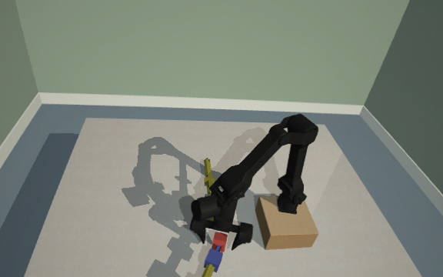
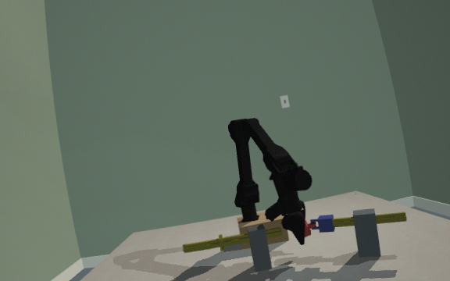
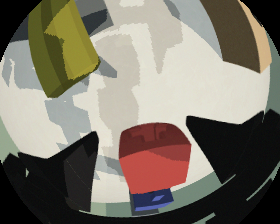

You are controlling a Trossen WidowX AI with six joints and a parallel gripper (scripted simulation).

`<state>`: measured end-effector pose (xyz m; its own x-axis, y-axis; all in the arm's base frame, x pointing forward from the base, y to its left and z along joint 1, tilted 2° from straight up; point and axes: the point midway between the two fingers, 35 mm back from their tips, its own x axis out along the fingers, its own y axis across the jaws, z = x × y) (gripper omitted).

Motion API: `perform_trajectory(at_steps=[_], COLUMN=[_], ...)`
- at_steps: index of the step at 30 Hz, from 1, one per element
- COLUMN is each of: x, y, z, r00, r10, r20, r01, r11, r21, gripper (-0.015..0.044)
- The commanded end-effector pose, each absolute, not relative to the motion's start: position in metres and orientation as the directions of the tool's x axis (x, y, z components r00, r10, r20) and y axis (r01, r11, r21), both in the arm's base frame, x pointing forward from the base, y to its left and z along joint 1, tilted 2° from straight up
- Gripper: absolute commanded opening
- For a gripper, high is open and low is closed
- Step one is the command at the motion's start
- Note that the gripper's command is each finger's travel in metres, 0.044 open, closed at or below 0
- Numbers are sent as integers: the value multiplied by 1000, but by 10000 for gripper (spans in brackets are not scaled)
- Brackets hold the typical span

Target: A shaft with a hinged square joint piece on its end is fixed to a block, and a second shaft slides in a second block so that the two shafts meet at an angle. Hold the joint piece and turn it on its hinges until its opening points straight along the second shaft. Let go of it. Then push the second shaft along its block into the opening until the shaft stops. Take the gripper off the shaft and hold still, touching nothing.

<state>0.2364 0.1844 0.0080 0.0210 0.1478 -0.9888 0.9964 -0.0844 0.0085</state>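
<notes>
The red joint piece (image 1: pixel 220 240) (image 2: pixel 308 229) (image 3: pixel 153 170) is hinged to the blue part (image 1: pixel 214 258) (image 2: pixel 326 223) (image 3: pixel 151 201) on the end of the fixed yellow shaft (image 1: pixel 208 271) (image 2: pixel 391 218). That shaft sits in a grey block (image 2: pixel 366 234). The second yellow shaft (image 1: pixel 208 169) (image 2: pixel 201 245) (image 3: pixel 66 45) lies in another grey block (image 2: pixel 260 250). Its near end is apart from the red piece, up and left of it in the wrist view. My gripper (image 1: pixel 218 245) (image 3: pixel 143 128) is open, its fingers on either side of the red piece, with gaps visible. In the exterior view a finger partly hides the red piece.
The arm's base stands on a tan box (image 1: pixel 292 225) (image 3: pixel 243 37), to the right in the top view. A small collar (image 2: pixel 221 243) stands out from the second shaft, beyond its block. The pale table top (image 1: pixel 102 231) carries the arm's shadows.
</notes>
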Motion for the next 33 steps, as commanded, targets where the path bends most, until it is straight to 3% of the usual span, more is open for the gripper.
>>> perform_trajectory(at_steps=[1,5,15,33], x=[234,234,234,234], y=[183,184,184,184], z=[-1,-5,-5,-5], r00=[13,13,13,13], r10=[140,140,140,140], r20=[-990,-990,-990,-990], r01=[996,996,996,996], r11=[-89,-89,-89,-89], r21=[0,0,0,0], gripper=[440,440,182,182])
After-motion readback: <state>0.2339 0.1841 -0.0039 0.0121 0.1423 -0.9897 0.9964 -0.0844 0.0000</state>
